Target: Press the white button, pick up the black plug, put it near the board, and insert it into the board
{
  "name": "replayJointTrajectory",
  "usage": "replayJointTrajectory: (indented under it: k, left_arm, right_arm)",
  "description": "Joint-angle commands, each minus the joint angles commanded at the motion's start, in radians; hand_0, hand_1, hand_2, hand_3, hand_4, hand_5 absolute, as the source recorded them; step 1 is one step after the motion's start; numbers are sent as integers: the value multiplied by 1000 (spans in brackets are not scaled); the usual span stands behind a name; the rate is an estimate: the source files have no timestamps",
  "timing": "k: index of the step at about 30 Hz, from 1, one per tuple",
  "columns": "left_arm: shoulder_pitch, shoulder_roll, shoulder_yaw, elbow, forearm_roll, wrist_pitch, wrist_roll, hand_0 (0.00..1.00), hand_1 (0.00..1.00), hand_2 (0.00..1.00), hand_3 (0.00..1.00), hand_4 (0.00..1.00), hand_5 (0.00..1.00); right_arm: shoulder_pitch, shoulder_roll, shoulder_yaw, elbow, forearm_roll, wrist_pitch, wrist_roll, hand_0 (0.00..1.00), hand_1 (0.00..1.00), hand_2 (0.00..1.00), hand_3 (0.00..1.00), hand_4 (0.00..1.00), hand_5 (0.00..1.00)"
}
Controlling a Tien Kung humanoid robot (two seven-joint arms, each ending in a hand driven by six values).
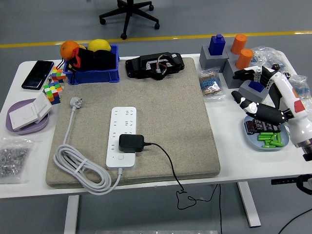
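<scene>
1. Where the grey mat covers the middle of the white table, lying lengthwise in the lower-left part of the mat: a white power strip.
2. Seated in the strip's lower sockets: the black plug, with its black cord trailing right and down over the table's near edge.
3. Just below the plug, at the strip's near end: the white button, uncovered.
4. Coiled at lower left: the strip's white cable.
5. At the right edge of the frame, above a blue plate of green pieces: the right hand, fingers spread and relaxed, holding nothing, well apart from strip and plug.
6. At upper left: a blue bin and a black phone.
</scene>
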Motion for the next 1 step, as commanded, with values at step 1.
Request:
replayJointTrajectory:
  k: [1]
  left_arm:
    - [0,1,2,0,-4,0,0,705,682,630,698,553,216]
  right_arm:
    - [0,0,-1,0,0,0,0,682,646,594,602,760,278]
